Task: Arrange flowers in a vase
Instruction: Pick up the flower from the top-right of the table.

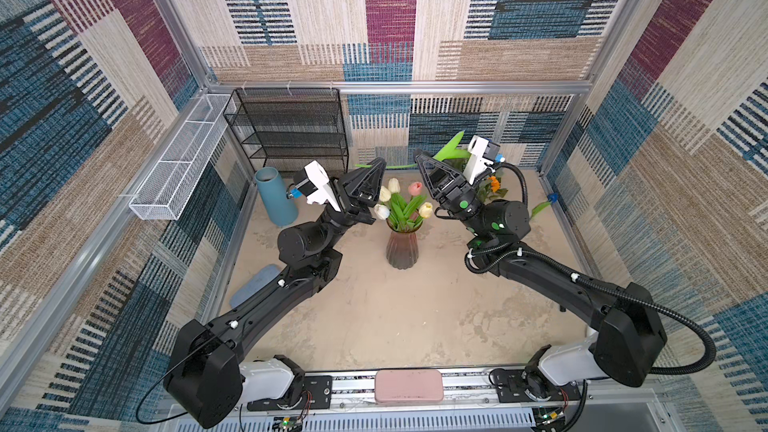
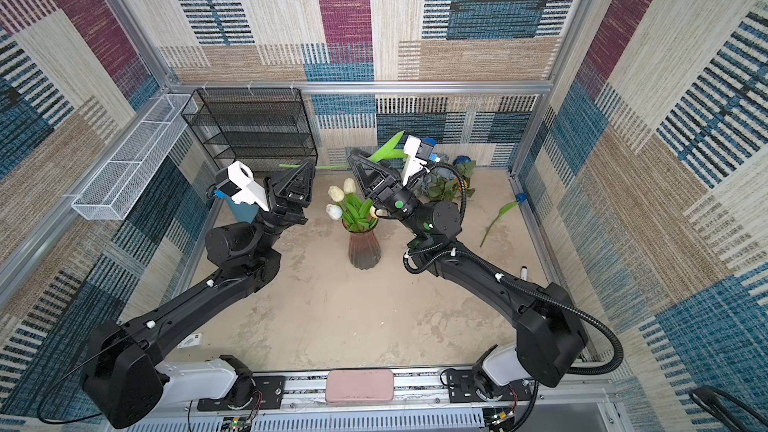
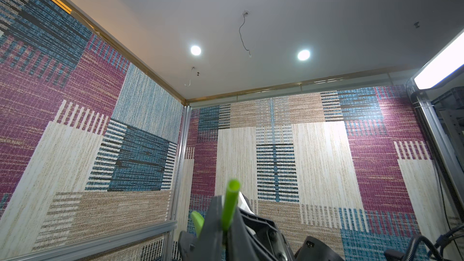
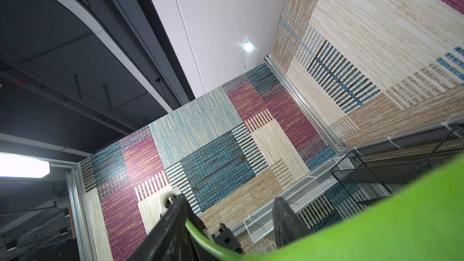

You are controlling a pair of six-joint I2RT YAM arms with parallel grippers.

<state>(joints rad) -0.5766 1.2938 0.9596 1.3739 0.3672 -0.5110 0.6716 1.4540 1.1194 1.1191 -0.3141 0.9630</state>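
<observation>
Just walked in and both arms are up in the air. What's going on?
The left end effector is shut on the green stem of a loose flower, held roughly level behind the vase. The stem runs on through the right end effector, whose jaws stand apart around it. The vase already holds white, pink and yellow tulips. More flowers, an orange bloom among them, lie at the back of the table.

- We see patchwork walls (image 1: 390,14) of blue, maroon and beige.
- Below us, a mottled tan floor (image 1: 395,317).
- We find a black mesh shelf (image 1: 291,130) beside a white wire basket (image 1: 178,172).
</observation>
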